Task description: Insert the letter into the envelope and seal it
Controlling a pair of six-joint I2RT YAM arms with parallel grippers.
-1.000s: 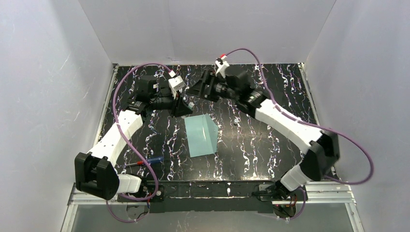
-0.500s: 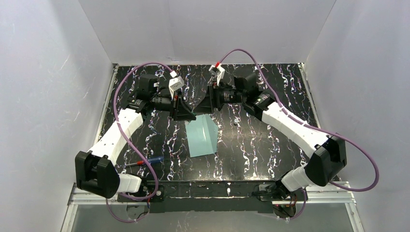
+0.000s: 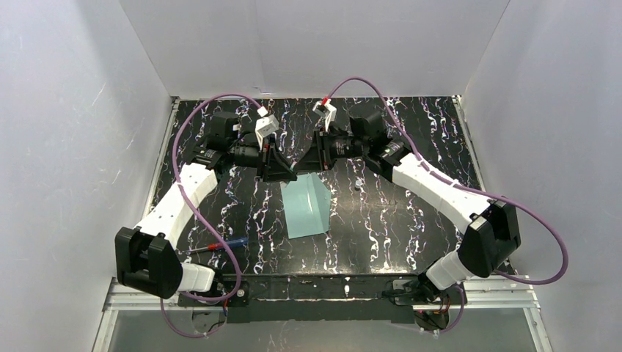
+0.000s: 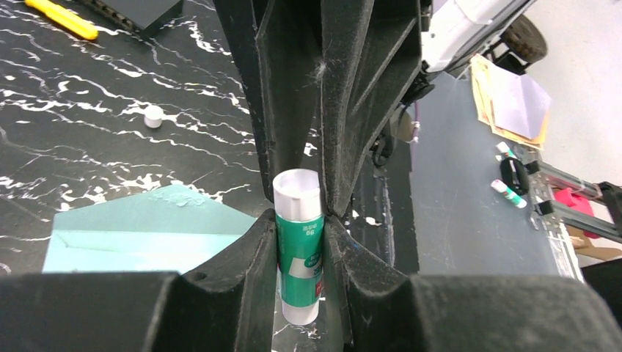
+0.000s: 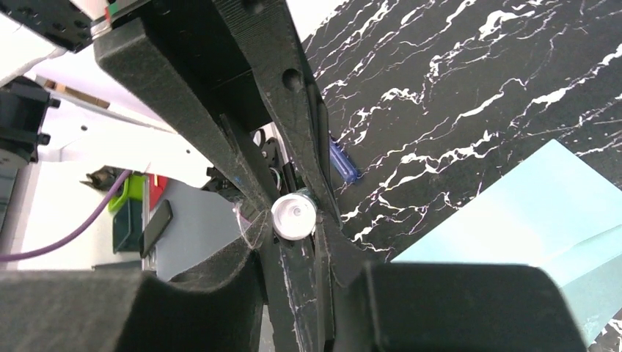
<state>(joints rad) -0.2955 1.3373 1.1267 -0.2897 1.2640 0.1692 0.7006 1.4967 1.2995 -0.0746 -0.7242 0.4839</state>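
Top view, count: you have two arms, one pale teal-green rectangular paper envelope (image 3: 304,207) and one slim red-and-blue pen-like tool (image 3: 220,246), all on the black, white-veined table (image 3: 411,220).
Top view, envelope: it lies flat mid-table, its far edge just under the two claws.
Top view, left arm: its elbow is bent low at the near left and its forearm runs toward the far side. The wrist is turned inward, so the left gripper (image 3: 284,170) points right.
Top view, right arm: its elbow sits near the right edge and its forearm slants far-left. The right gripper (image 3: 314,160) points left, tip to tip with the other.
Left wrist view, count: you see one green-and-white glue stick (image 4: 298,257) in the claws and two more in the background at right, one small white cylinder (image 4: 153,116) on the table, one yellow bar (image 4: 62,18) and one black block (image 4: 139,7) near that bar. The one envelope (image 4: 147,227) lies at lower left.
Left wrist view, claws: the left gripper (image 4: 299,227) is clamped on the glue stick's green body. The right gripper (image 4: 299,192) presses on its white end from both sides.
Right wrist view, count: you see one glue stick (image 5: 293,217) end-on as a white disc, one envelope (image 5: 528,213) corner at right, and the blue end of the tool (image 5: 343,161).
Right wrist view, claws: the right gripper (image 5: 293,224) is closed around that white end. The left gripper (image 5: 284,196) reaches in from beyond and grips the same stick.
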